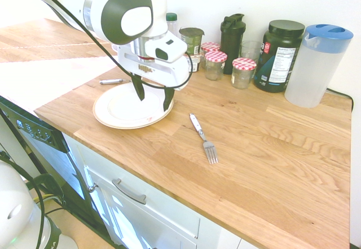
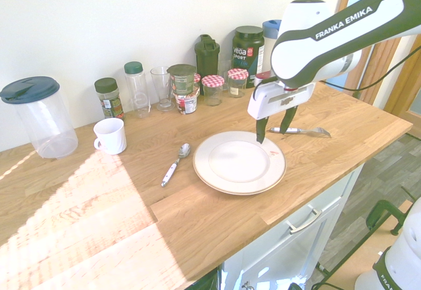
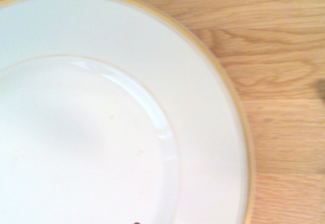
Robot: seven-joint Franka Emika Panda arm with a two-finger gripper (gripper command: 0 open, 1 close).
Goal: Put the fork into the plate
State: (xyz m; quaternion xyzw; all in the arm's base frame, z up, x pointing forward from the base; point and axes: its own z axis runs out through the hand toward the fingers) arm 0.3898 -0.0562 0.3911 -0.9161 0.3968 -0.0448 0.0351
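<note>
Countertop holds a spoon (image 2: 176,164) beside the plate (image 2: 230,162); above, the gripper (image 2: 273,136), fingers spread.

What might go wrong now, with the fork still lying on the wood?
The open gripper hangs over the edge of the plate; dipping too early might knock the rim.
The fork lies flat and slim on the counter, so the fingers could close above it or scrape the wood.

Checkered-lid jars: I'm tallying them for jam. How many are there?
3 in the first exterior view: one jar in the middle, another jar nearer the tub, a third jar behind. More may be hidden.
</note>
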